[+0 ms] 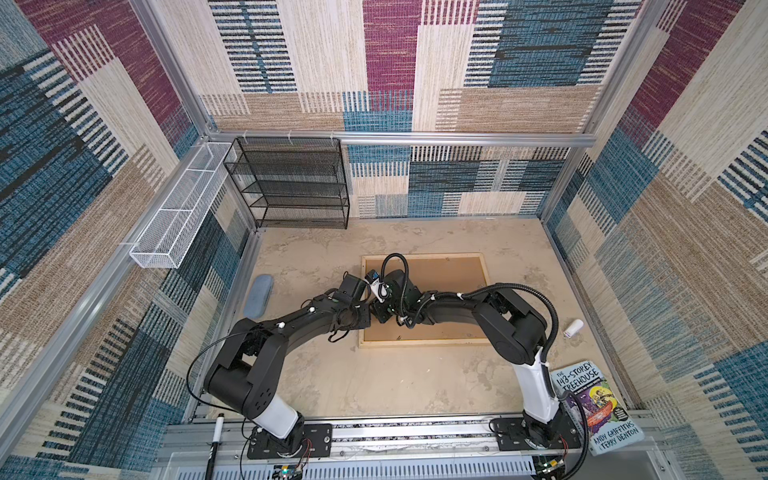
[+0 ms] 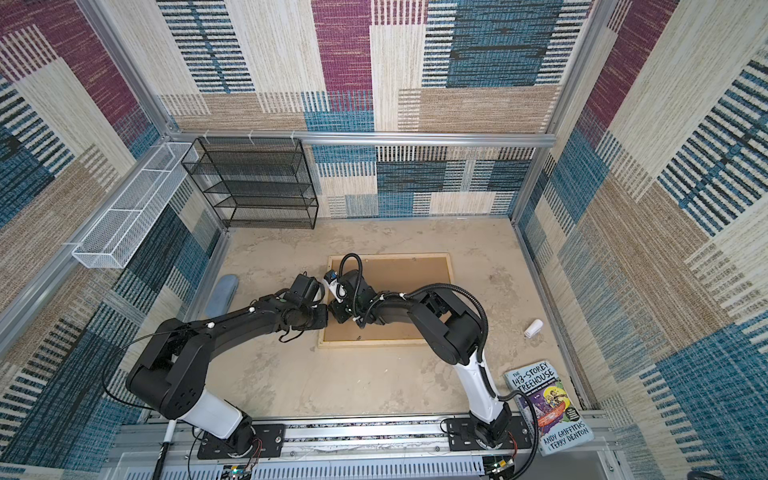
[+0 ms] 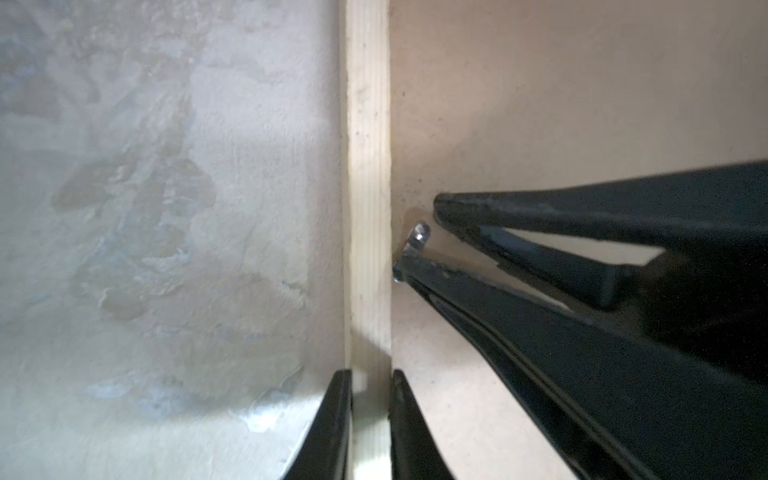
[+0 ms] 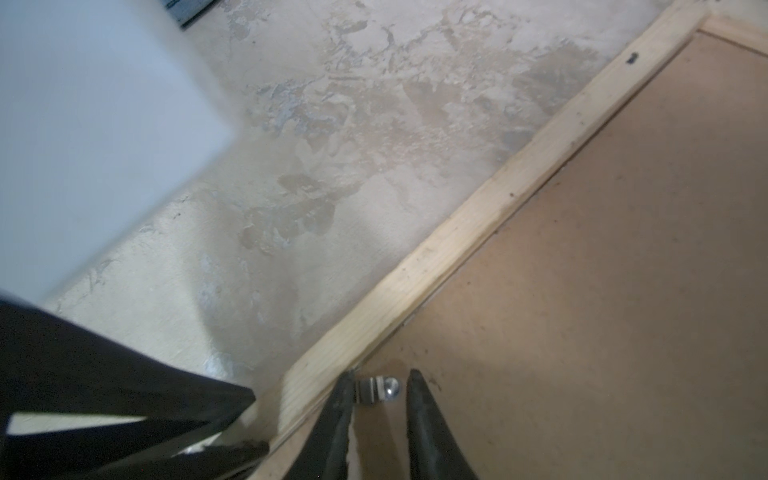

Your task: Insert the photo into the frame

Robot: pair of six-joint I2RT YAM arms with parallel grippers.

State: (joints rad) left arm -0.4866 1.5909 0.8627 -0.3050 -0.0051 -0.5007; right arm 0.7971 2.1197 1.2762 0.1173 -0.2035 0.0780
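Observation:
The frame (image 1: 424, 343) of pale wood lies flat on the table, filled by a plain brown backing board (image 1: 449, 274). The photo does not show in any view. My left gripper (image 3: 370, 374) is shut on the frame's left strip (image 3: 368, 166), one finger on each side of it. My right gripper (image 4: 380, 374) reaches across to the same edge. It stands narrowly open around a small metal tab (image 4: 380, 390) on the backing board (image 4: 602, 270). One finger touches the tab and a thin gap remains at the other. In both top views the two wrists crowd together over that edge.
A blue case (image 1: 258, 293) lies left of the frame and a small white cylinder (image 1: 573, 328) right of it. A book (image 1: 594, 411) sits at the front right, a marker (image 1: 216, 440) at the front left. A black mesh rack (image 1: 291, 183) and white wire basket (image 1: 178, 208) hang at the back left.

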